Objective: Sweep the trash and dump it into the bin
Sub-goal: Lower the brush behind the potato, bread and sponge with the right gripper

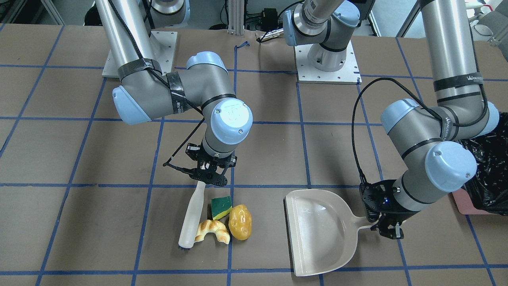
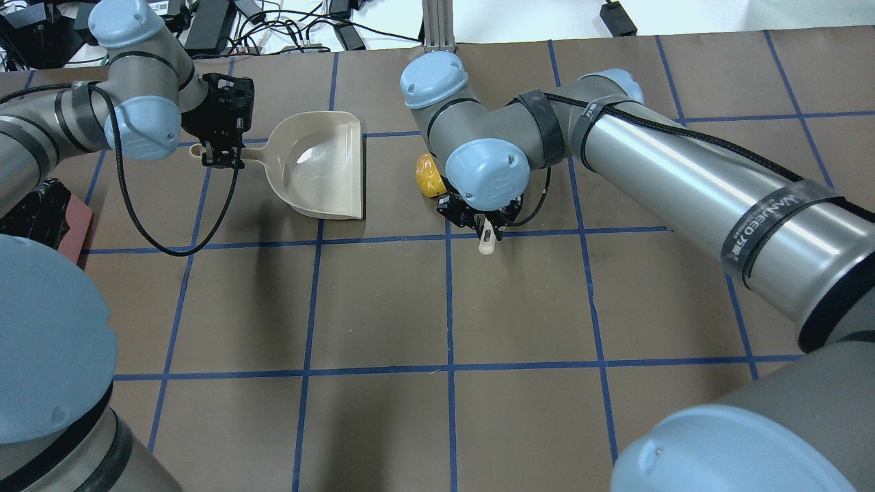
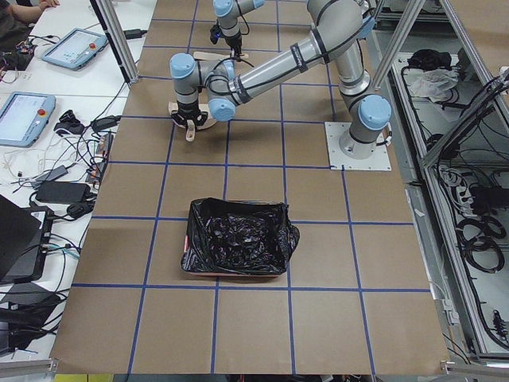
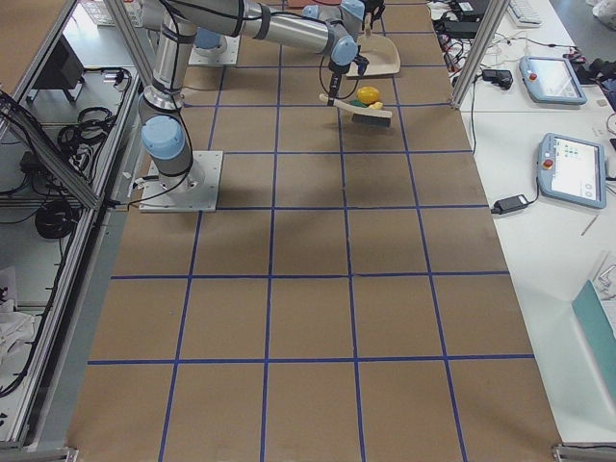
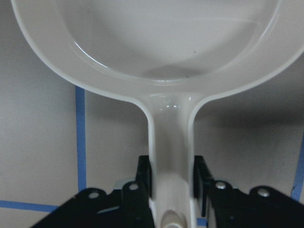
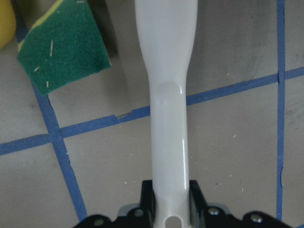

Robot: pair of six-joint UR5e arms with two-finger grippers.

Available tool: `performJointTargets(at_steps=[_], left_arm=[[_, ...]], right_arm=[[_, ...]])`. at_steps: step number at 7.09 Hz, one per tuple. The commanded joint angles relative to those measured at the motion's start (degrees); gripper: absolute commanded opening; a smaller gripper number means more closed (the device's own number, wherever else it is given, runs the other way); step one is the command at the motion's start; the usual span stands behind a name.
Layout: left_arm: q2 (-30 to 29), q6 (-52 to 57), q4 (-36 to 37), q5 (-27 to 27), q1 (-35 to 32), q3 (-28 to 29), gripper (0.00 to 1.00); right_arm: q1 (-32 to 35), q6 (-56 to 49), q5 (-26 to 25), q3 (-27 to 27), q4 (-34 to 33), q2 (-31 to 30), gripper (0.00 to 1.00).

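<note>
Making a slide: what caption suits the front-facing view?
Right gripper holds brush beside the trash; left gripper holds empty dustpan near the bin.

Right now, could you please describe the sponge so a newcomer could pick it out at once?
Find the cream dustpan on the brown table; three small items cluster between it and the cream brush. The sponge is the only flat-sided block, green with a yellow edge, unlike the rounded potato lump and curved croissant.

table [image 1: 79, 222]: brown, blue grid | on it: croissant [image 1: 212, 229], potato lump [image 1: 240, 221], sponge [image 1: 221, 206], dustpan [image 1: 317, 230], bin [image 1: 462, 203]
</note>
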Motion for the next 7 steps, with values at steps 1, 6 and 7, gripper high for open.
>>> performJointTargets(at_steps=[1,6,7], left_arm=[[-0.80,0.09,0.29,0.49,-0.15,-0.08,0.35],[-0.28,0.18,0.30,0.49,-0.15,-0.25,0.35],[-0.28,0.09,0.30,0.49,-0.23,-0.34,0.35]], right_arm=[[0.10,-0.35,-0.05,0.00,-0.10,0.59,0.00],[0.45,0.18,3.46,-0.17,-1.94,0.42,0.00],[1.06,0.52,3.72,-0.17,-2.03,0.51,0.00]])
